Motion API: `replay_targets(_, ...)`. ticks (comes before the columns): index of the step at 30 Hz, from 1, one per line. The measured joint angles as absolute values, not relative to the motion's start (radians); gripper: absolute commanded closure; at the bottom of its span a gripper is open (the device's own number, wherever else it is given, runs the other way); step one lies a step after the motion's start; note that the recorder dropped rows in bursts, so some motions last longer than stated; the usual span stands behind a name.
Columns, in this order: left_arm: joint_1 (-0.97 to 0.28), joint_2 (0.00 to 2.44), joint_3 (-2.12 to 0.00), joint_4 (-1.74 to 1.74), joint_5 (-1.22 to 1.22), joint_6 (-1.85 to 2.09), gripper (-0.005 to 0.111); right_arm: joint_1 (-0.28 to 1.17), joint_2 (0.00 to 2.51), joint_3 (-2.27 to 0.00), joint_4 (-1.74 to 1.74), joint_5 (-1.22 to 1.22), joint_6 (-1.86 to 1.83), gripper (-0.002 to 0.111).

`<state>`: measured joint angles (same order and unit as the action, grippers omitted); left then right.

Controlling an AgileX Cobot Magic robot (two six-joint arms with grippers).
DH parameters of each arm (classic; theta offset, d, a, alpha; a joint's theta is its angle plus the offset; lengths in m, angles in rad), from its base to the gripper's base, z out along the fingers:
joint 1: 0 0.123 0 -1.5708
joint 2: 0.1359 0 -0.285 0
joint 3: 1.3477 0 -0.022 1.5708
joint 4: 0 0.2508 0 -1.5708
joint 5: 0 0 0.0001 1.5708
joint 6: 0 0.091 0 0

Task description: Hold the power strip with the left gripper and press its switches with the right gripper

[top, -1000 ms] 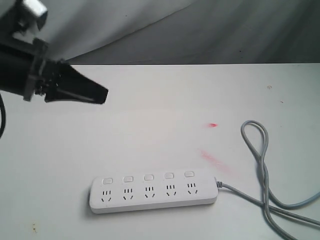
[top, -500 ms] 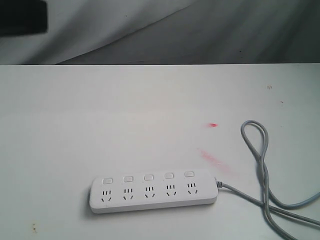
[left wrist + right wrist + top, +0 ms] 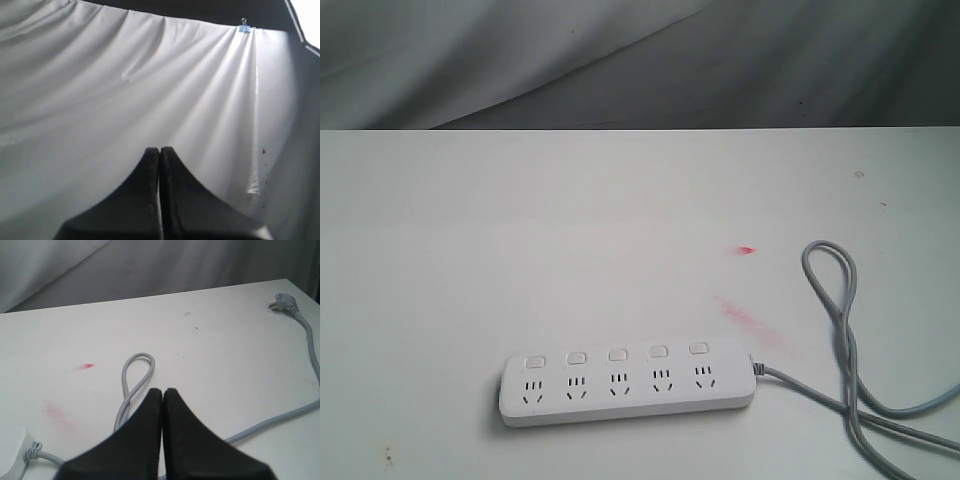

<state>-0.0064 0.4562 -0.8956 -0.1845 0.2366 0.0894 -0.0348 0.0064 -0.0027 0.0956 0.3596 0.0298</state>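
The power strip (image 3: 628, 385) is being left lying flat and untouched on the white table (image 3: 570, 220), toward the near side in the exterior view. Its switches (image 3: 617, 354) are lined along its far edge, and its grey cord (image 3: 840, 330) is looping off to the right. The left gripper (image 3: 159, 150) is being held with jaws pressed together on nothing, facing a white cloth (image 3: 100, 90), while the right gripper (image 3: 163, 391) is likewise being held closed and empty over the table by the cord's loop.

We find the desk (image 3: 570, 220) open behind the power strip (image 3: 628, 388) and to its left in the exterior view, with broad room to reach in. The switches (image 3: 617, 355) lie uncovered from above. On the right the grey cord (image 3: 846, 330) loops and trails over the desk, crowding that approach.
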Motion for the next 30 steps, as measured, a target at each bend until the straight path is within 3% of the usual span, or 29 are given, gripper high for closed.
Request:
replay_targets(23, -0.006, 0.093, -0.099, -0.091, 0.044, -0.06, 0.105, -0.035, 0.006, -0.003, 0.096, 0.36, 0.03, 0.108)
replay_targets(30, -0.006, 0.007, -0.006, 0.053, 0.099, -0.041, 0.105, -0.035, 0.006, -0.003, 0.096, 0.36, 0.03, 0.108)
